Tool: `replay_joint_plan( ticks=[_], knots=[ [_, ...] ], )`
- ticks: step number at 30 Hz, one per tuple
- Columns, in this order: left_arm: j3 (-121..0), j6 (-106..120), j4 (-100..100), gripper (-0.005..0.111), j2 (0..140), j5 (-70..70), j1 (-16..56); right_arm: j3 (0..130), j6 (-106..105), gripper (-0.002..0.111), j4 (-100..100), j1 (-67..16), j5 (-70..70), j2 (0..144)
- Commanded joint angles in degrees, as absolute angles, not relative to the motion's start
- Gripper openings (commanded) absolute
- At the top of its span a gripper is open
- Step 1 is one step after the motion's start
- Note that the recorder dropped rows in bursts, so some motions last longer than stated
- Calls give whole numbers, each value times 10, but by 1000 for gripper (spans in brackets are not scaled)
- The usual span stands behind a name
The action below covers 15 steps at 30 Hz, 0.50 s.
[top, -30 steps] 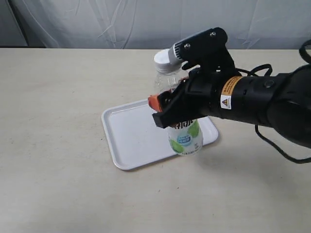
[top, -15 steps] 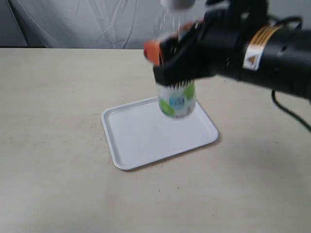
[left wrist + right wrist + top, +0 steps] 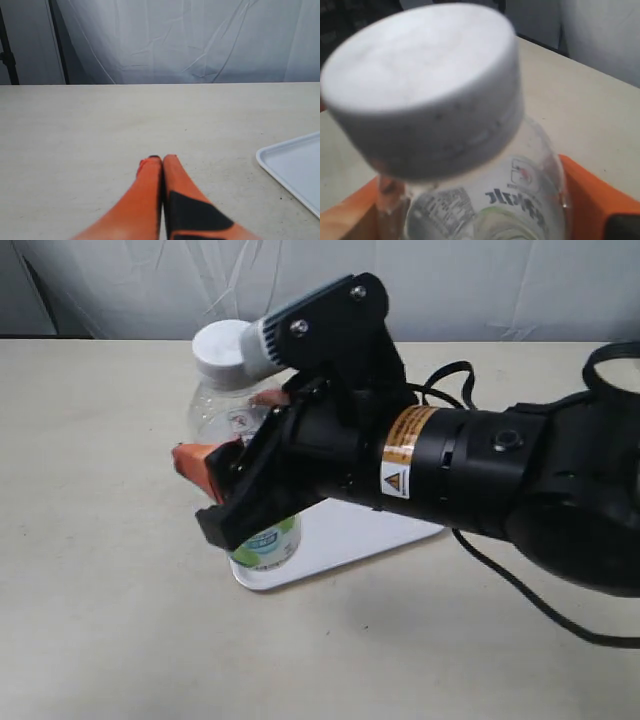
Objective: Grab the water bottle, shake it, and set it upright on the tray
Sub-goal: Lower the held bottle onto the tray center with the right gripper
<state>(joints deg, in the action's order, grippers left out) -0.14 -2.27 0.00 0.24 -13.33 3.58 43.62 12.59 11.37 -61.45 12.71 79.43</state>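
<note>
My right gripper [image 3: 232, 435] is shut on the water bottle [image 3: 228, 410], its orange fingers [image 3: 198, 464] clamping the clear body below the white cap [image 3: 222, 348]. The bottle stands roughly upright, and its green-and-white label end [image 3: 265, 544] is over the near left corner of the white tray [image 3: 345, 532]. I cannot tell whether it touches the tray. In the right wrist view the cap [image 3: 422, 82] fills the frame, with the label [image 3: 520, 202] between orange fingers [image 3: 592, 192]. My left gripper [image 3: 159, 161] is shut on nothing, well above the bare table beside the tray's corner [image 3: 295, 167].
The bulky black right arm [image 3: 470, 475] covers most of the tray and trails a cable [image 3: 540, 605] onto the beige table [image 3: 90, 540]. A wrinkled white cloth [image 3: 500, 285] hangs behind the table's far edge.
The right gripper swung the bottle up high above the tray, then down again and leftward toward the camera. The bottle now sits higher, over the tray's near left corner.
</note>
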Motion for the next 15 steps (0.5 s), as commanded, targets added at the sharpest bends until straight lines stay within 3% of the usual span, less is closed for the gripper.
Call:
replay_joint_plan(
  ticks=[1, 9, 15],
  knots=[
    [0, -25, 0, 0, 0, -133, 35, 443, 6, -1, 84, -585, 129, 795],
    [0, -24, 0, 0, 0, -133, 35, 443, -46, -1, -102, -427, 138, 775],
    [0, -24, 0, 0, 0, -133, 35, 443, -15, -1, -93, -513, 165, 785]
  ],
)
